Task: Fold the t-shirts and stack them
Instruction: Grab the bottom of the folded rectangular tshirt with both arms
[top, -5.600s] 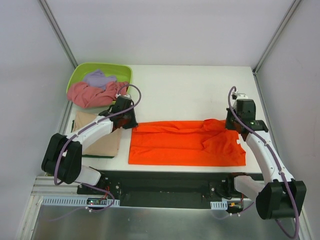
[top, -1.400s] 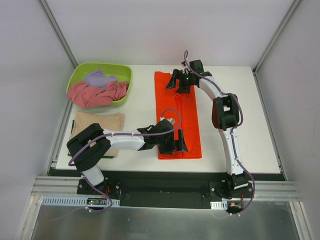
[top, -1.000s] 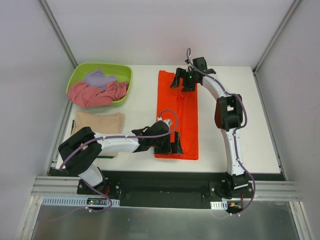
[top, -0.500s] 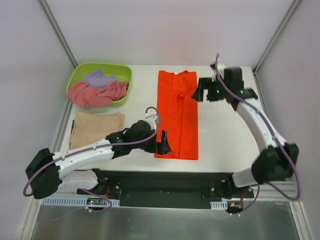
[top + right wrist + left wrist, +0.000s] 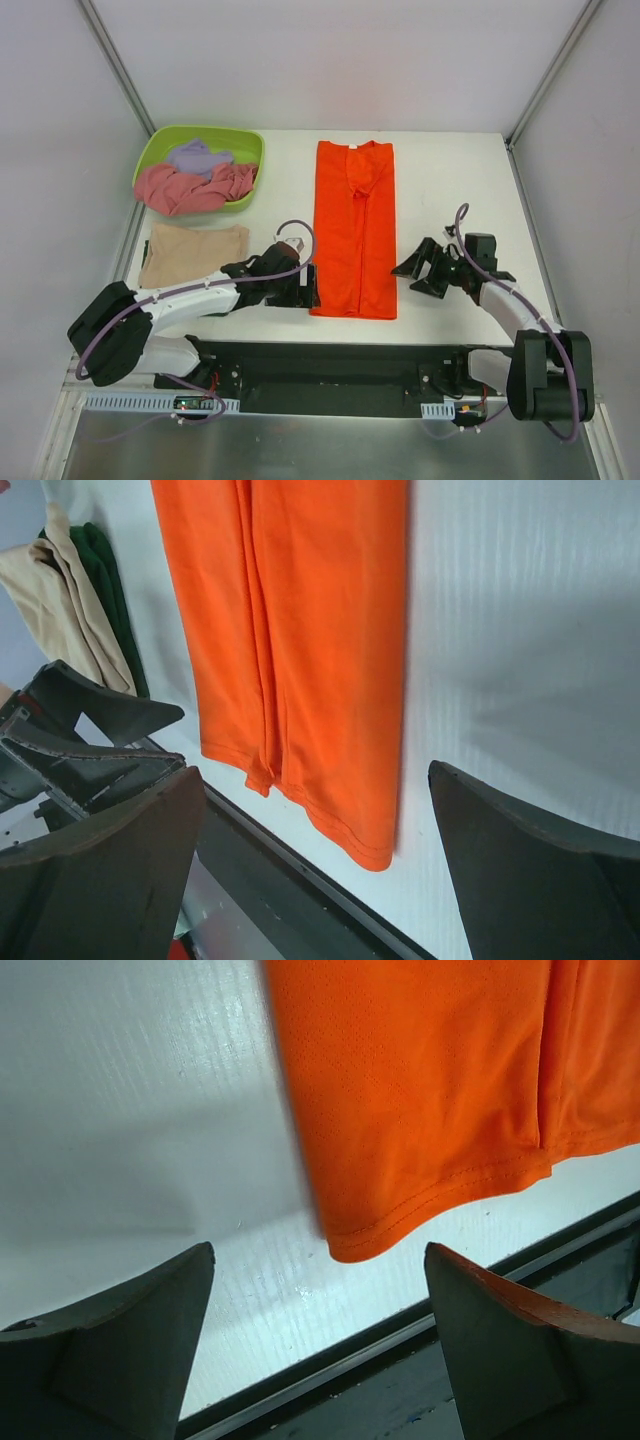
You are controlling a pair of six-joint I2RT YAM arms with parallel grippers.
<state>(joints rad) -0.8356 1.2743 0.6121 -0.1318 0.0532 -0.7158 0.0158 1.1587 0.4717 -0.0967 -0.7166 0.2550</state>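
Nearest the arm bases, the left pincer [image 5: 312, 288] lies low over the bench [image 5: 450, 190] by the front edge, jaws spread wide with nothing between them. It points at the near left corner of the orange t-shirt [image 5: 355, 230] and sits just beside the hem. From these angles it is hard to say whether a fingertip brushes the cloth. Across the shirt, the right pincer [image 5: 410, 278] is also low and spread wide, empty, facing the shirt's right edge with one fingertip right at it. The orange t-shirt lies flat between the two, folded lengthwise into a long narrow strip with both sides turned in to meet along a centre seam. Its hem is close to the front edge and its collar is at the far end. To the left, behind the left arm's forearm, the tan t-shirt [image 5: 195, 255] sits folded in a neat rectangle near the bench's left side, and the right wrist view shows a dark green layer [image 5: 100, 590] under it. Farther back, in the far left corner, stands the lime-green tub [image 5: 160, 150]. The dusty pink t-shirt [image 5: 185, 188] is heaped crumpled in it, spilling toward the near rim. The pale lavender t-shirt [image 5: 197, 157] is bunched on top toward the back.
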